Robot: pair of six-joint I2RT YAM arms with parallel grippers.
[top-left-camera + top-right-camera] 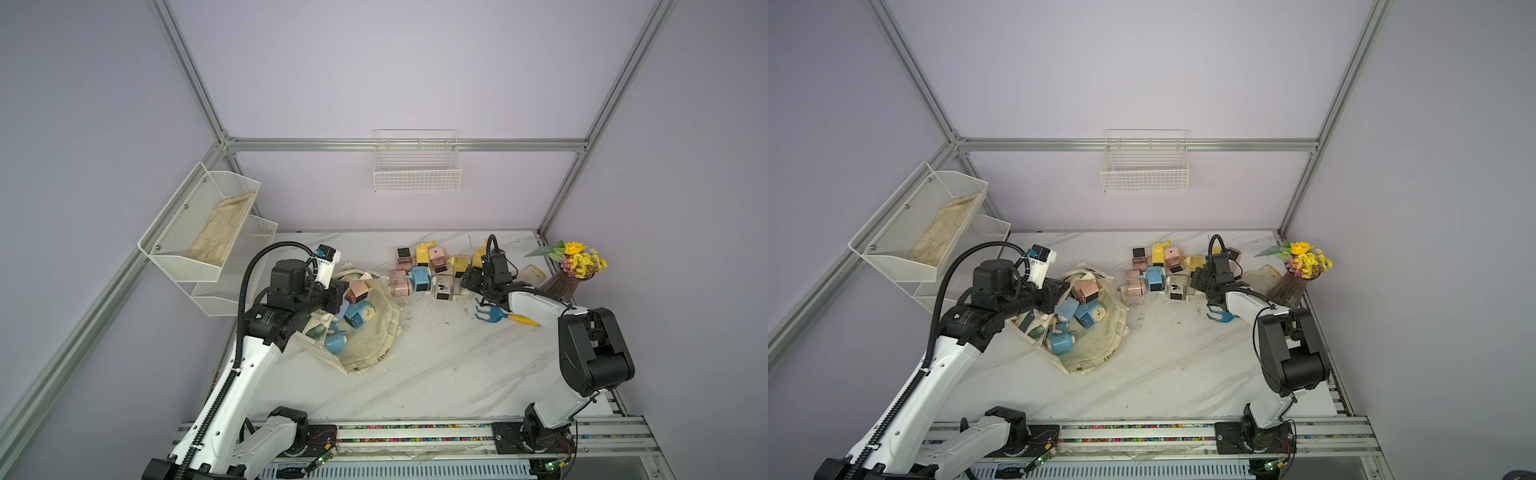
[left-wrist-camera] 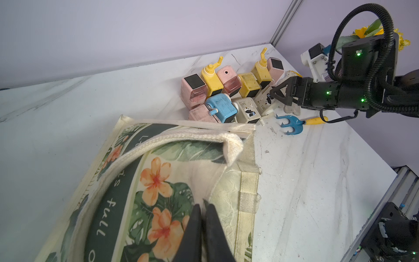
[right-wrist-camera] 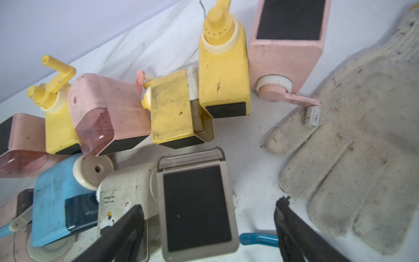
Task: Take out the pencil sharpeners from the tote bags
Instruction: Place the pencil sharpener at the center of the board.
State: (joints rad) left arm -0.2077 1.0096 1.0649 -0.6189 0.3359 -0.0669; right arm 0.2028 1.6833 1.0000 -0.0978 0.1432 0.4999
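Your right end effector (image 3: 208,229) stands spread and empty over a beige sharpener (image 3: 197,204) in the unloaded pile. Your left end effector (image 2: 203,229) pinches the tote bag (image 1: 374,336); about four sharpeners (image 1: 358,313) remain inside, just beside it.

Both top views look steeply down from high above the near rail, taking in the whole marble table (image 1: 436,374) (nearly identical framing, slightly offset). The left wrist camera faces low across the tote bag (image 2: 158,181) toward the sharpener cluster (image 2: 226,95). The right wrist camera sits close above that same cluster (image 3: 176,118), shared by all views.
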